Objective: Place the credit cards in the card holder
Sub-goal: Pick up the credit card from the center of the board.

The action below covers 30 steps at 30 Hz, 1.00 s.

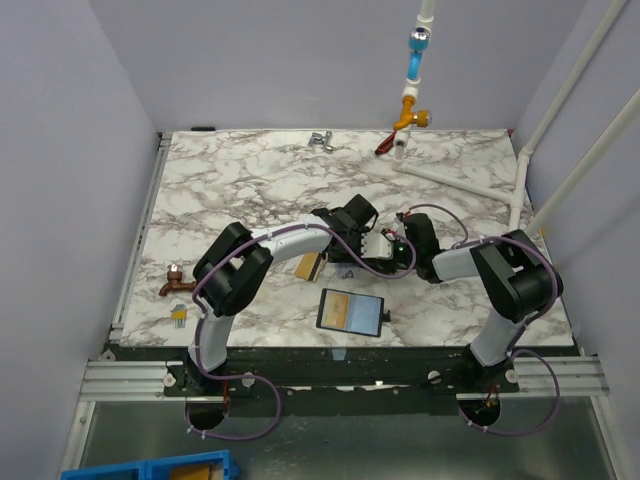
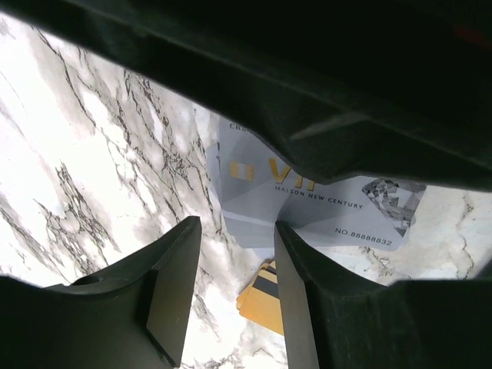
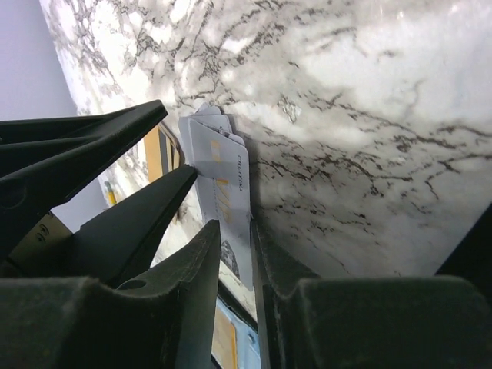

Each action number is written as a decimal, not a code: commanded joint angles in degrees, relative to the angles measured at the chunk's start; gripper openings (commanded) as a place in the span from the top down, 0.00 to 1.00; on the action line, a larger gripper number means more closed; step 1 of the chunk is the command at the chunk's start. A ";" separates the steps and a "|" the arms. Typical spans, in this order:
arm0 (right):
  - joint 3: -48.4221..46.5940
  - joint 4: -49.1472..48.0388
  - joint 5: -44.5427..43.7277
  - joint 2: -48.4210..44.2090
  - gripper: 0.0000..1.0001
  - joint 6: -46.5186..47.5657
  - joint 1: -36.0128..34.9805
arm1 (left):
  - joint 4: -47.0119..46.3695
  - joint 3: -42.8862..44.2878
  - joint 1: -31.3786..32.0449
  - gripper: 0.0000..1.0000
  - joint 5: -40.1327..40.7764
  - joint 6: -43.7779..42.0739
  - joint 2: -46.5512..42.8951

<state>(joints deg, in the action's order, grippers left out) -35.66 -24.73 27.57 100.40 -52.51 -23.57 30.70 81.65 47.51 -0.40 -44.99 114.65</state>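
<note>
The pale grey-blue credit card [image 3: 223, 188] lies nearly flat, its edge between the fingers of my right gripper [image 3: 234, 227]. It lies against one finger [image 3: 269, 265], with a visible gap to the other. In the left wrist view the same card [image 2: 307, 200] faces my left gripper [image 2: 234, 231], which is open and holds nothing. One left fingertip [image 3: 188, 175] touches the card's face. The gold-tan credit card [image 1: 308, 266] lies flat on the marble below [image 2: 265, 301]. The black card holder [image 1: 351, 311] lies open near the front edge, its bluish lining up.
A brown tap [image 1: 178, 280] and a small yellow-striped item [image 1: 178, 314] sit at the left edge. A metal fitting [image 1: 321, 140], a red-handled part [image 1: 384, 145] and white pipes [image 1: 470, 175] with an orange valve [image 1: 410, 118] stand at the back right.
</note>
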 commanded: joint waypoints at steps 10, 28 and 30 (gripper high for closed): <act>6.30 -17.76 9.47 7.27 0.83 -9.28 0.53 | 4.18 1.51 0.48 0.59 -2.81 0.09 2.30; 4.59 0.72 -0.92 -5.02 0.99 -1.17 0.47 | 15.95 13.59 -6.67 0.49 -15.03 10.53 -4.35; 4.69 1.81 -0.90 -6.58 0.99 -0.40 0.46 | 16.86 15.26 -7.91 0.47 -12.95 14.37 -4.83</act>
<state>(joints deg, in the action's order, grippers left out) -30.81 -29.28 30.33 96.84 -56.60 -22.96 42.65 92.29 42.98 -10.83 -38.48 114.48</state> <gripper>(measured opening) 0.010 0.501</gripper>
